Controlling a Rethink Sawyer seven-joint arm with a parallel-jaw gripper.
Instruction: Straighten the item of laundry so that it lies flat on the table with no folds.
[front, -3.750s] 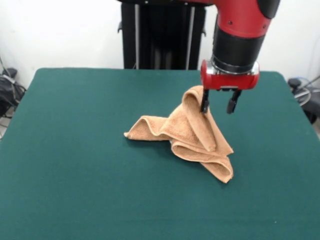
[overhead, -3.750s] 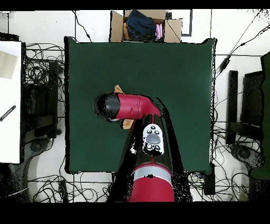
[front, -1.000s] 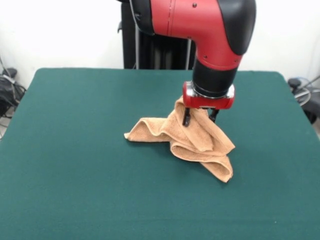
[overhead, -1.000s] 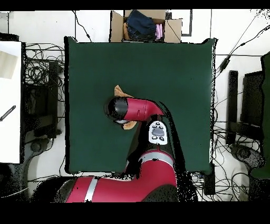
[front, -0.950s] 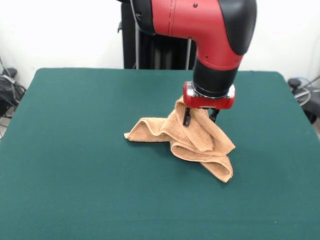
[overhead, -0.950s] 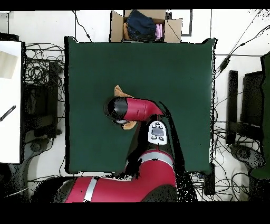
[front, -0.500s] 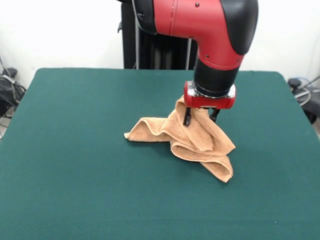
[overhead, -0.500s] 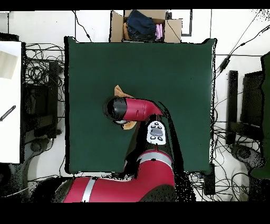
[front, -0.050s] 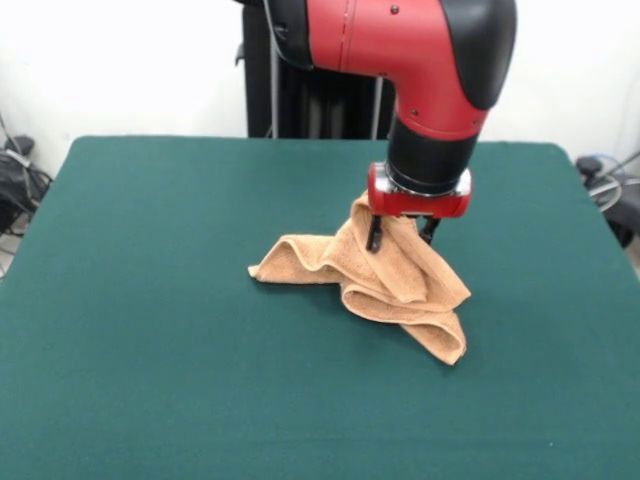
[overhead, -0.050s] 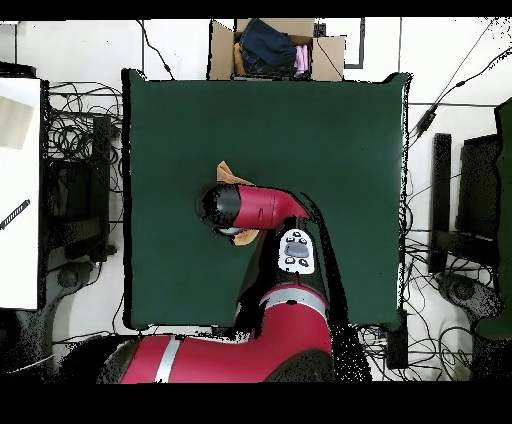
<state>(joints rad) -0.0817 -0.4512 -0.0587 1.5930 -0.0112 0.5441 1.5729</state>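
Note:
The item of laundry (front, -0.050s: 390, 285) is a tan terry towel, crumpled into a peaked heap with several folds, lying a little right of the table's (front, -0.050s: 150, 300) middle. My gripper (front, -0.050s: 400, 238) has come down over the raised peak. Its two black fingers (front, -0.050s: 373, 238) stand apart on either side of that fold, so it is open. In the overhead view the arm covers most of the towel; only tan corners (overhead, -0.050s: 228, 172) stick out, and the gripper itself is hidden under the wrist. The green table (overhead, -0.050s: 330, 150) reaches far beyond the towel on all sides.
A cardboard box (overhead, -0.050s: 275, 48) with dark and pink clothing stands past the table's top edge in the overhead view. A white surface (overhead, -0.050s: 18, 190) lies off the left side. Cables and black stands surround the table on the floor.
Since 3.8 s ago the gripper has dropped and shifted left over the towel's peak. Over the last second nothing has visibly moved.

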